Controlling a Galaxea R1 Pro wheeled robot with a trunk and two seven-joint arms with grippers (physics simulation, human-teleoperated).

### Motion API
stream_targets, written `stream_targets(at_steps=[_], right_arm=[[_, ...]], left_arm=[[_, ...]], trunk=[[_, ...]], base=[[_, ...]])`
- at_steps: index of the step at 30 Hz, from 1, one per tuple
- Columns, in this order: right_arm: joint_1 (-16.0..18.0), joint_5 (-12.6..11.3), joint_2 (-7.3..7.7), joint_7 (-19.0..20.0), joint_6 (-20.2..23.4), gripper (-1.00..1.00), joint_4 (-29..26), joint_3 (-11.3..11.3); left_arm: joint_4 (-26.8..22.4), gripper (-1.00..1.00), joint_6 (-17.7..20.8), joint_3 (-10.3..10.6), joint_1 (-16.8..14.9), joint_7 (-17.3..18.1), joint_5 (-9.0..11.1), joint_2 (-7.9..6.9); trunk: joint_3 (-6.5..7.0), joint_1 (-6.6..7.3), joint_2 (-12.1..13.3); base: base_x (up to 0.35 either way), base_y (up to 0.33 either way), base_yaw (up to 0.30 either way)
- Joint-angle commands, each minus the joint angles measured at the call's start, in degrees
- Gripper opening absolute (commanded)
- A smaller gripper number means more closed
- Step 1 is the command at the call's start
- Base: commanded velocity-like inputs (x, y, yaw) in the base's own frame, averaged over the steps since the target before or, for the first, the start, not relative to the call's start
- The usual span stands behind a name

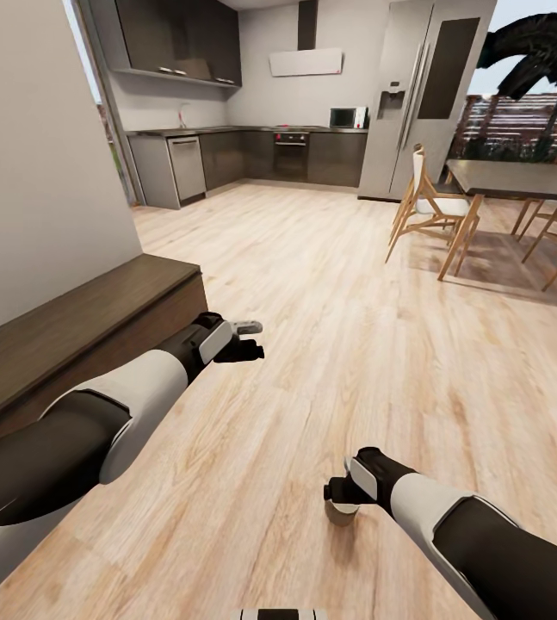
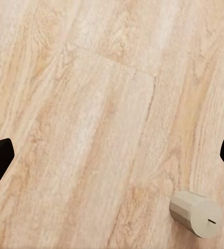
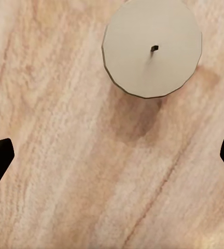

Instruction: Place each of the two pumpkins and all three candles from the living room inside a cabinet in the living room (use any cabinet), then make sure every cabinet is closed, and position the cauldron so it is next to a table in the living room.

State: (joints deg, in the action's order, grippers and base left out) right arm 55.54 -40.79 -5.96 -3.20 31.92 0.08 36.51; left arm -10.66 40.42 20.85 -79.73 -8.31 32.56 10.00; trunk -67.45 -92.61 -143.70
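Right gripper (image 3: 112,155) spread, short tan wax candle (image 3: 152,47) ahead of the jaws, not between — descending now risks toppling it (left gripper (image 2: 112,155) also spread).

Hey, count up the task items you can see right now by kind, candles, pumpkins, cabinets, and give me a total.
Candles: 1
Pumpkins: 0
Cabinets: 1
Total: 2
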Motion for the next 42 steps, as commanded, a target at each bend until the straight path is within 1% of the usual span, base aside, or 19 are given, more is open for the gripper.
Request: stream_targets(at_steps=[1,15,42], right_arm=[[0.0,-0.6,-0.02,-0.3,0.2,1.0,0.0,0.3],[0.0,-0.6,-0.02,-0.3,0.2,1.0,0.0,0.3],[0.0,-0.6,0.0,-0.3,0.0,1.0,0.0,0.3]], left_arm=[[-0.1,1.0,0.2,0.2,0.0,-0.5,0.6,0.0],[-0.1,1.0,0.2,0.2,0.0,-0.5,0.6,0.0],[-0.1,1.0,0.2,0.2,0.0,-0.5,0.6,0.0]], trunk=[[-0.05,0.01,0.0],[-0.05,0.01,0.0],[-6.03,-0.68,-0.4]], base=[[0.0,0.0,0.0],[0.0,0.0,0.0],[0.0,0.0,0.0]])
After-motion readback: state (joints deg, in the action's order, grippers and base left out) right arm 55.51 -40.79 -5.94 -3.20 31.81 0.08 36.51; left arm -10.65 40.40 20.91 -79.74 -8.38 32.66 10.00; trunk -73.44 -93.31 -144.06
